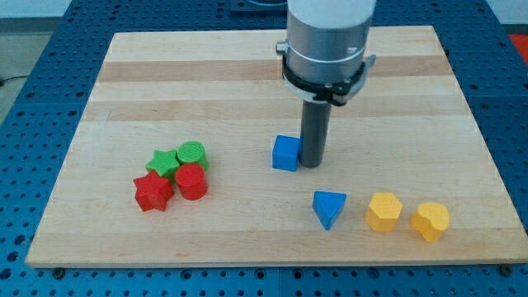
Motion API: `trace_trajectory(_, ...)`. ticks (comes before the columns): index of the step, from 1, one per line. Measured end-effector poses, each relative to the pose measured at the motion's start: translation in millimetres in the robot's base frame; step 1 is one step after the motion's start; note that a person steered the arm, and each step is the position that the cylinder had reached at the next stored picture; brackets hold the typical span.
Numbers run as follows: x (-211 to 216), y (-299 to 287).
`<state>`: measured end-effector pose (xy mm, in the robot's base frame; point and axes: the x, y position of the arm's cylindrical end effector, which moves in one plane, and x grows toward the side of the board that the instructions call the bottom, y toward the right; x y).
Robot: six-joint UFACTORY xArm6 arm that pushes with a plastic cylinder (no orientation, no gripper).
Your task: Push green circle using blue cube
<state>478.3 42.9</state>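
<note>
The blue cube [285,153] sits near the middle of the wooden board [247,74]. My tip [311,164] stands right against the cube's right side, touching or nearly touching it. The green circle [191,153] lies well to the view's left of the cube, in a tight cluster with a green star [163,162], a red circle [191,181] and a red star [153,192]. The green circle is at the cluster's upper right, closest to the cube.
A blue triangle [329,207], a yellow hexagon [384,212] and a yellow heart [431,220] lie in a row at the view's lower right. The arm's grey body [327,41] hangs over the board's top middle.
</note>
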Motion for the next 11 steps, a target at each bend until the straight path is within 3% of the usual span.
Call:
trace_trajectory(3, -12.3, -57.9)
trace_trajectory(7, 16.4, -132.7)
trace_trajectory(9, -17.5, -173.1)
trace_trajectory(11, -50.4, -162.0)
